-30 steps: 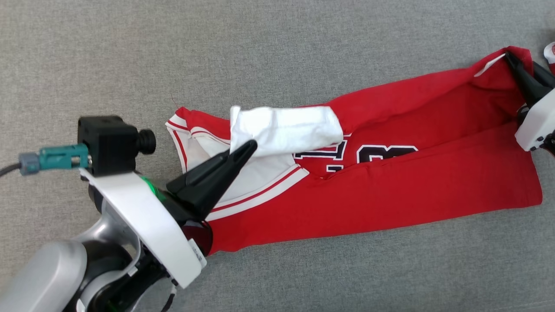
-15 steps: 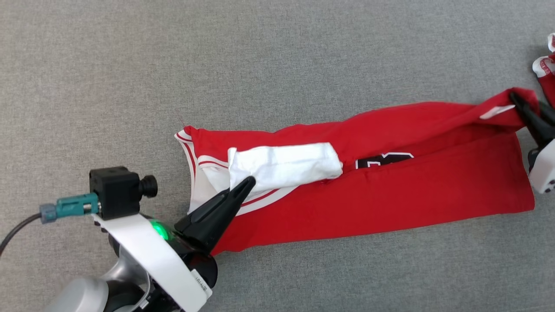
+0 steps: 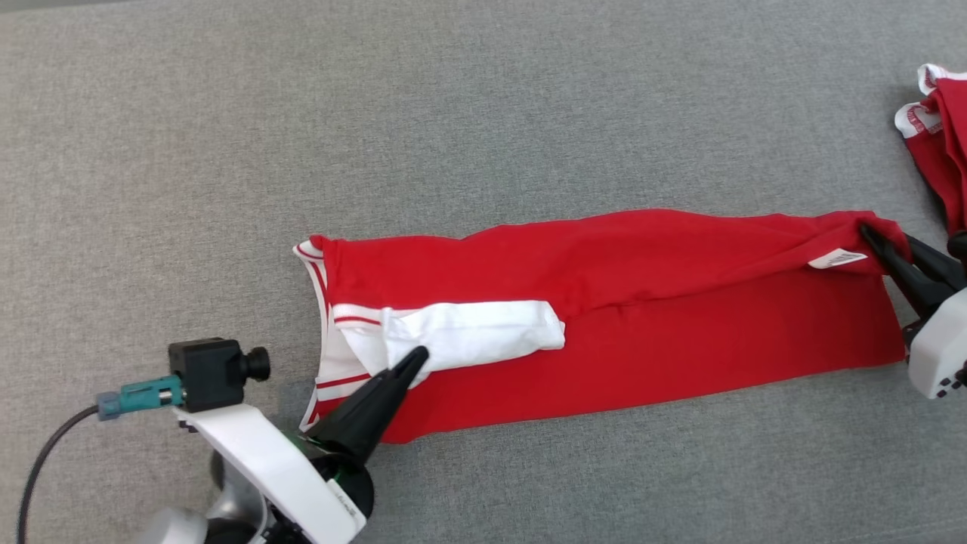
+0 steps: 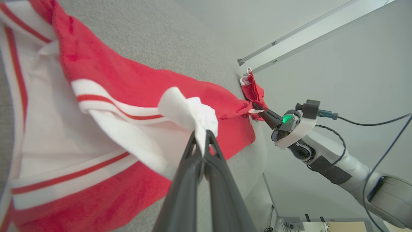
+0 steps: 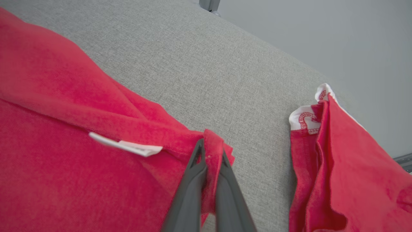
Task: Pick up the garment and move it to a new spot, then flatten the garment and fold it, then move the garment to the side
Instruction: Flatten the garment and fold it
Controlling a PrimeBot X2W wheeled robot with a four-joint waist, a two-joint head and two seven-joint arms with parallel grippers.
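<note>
The garment (image 3: 642, 317) is a red jersey with white trim, lying as a long folded strip across the grey table. Its white sleeve (image 3: 468, 336) lies folded over the left end. My left gripper (image 3: 417, 355) is shut on that white sleeve, whose cloth (image 4: 193, 112) bunches between the dark fingers. At the strip's far right corner, beside a small white label (image 3: 837, 260), my right gripper (image 3: 869, 233) is shut on the red hem. That pinched red edge (image 5: 213, 145) shows in the right wrist view.
A second red and white garment (image 3: 937, 143) lies bunched at the right edge of the table (image 3: 483, 113), just beyond my right gripper, and shows as a red heap (image 5: 341, 167) in the right wrist view. Grey cloth surface lies all around.
Both grippers have drawn the held upper layer toward me over the lower one. The black printed numbers are now covered and the strip is narrower. The camera has also shifted.
</note>
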